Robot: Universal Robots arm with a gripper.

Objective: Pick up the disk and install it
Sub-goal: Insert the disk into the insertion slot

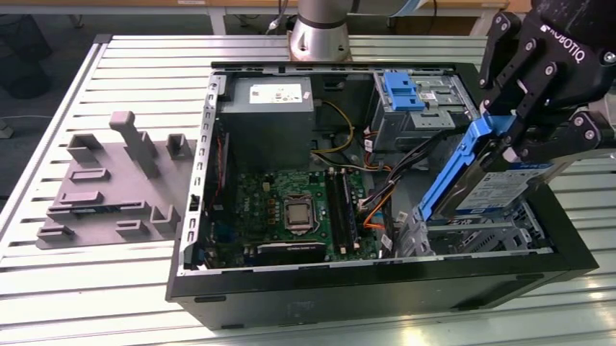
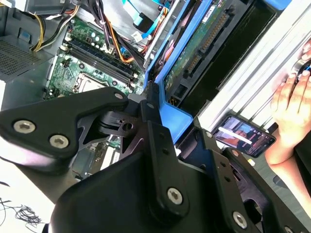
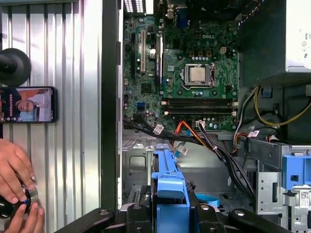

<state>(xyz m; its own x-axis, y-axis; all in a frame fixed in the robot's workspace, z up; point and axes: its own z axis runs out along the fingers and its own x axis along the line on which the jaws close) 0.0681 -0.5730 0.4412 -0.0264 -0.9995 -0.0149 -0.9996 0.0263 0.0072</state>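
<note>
1 gripper (image 1: 523, 139) clamps the disk (image 1: 493, 189), tilted at the exterior view's right; squaring it to the drive cage (image 1: 460, 235) seems wise

This is a robotics lab or workshop. A slatted aluminium table (image 1: 135, 65) carries an open computer case (image 1: 366, 292) with its motherboard (image 1: 279, 198) bare, a grey fixture block (image 1: 106, 191) and the arm's base (image 1: 321, 32). A phone (image 3: 28, 104) lies on the slats.
</note>
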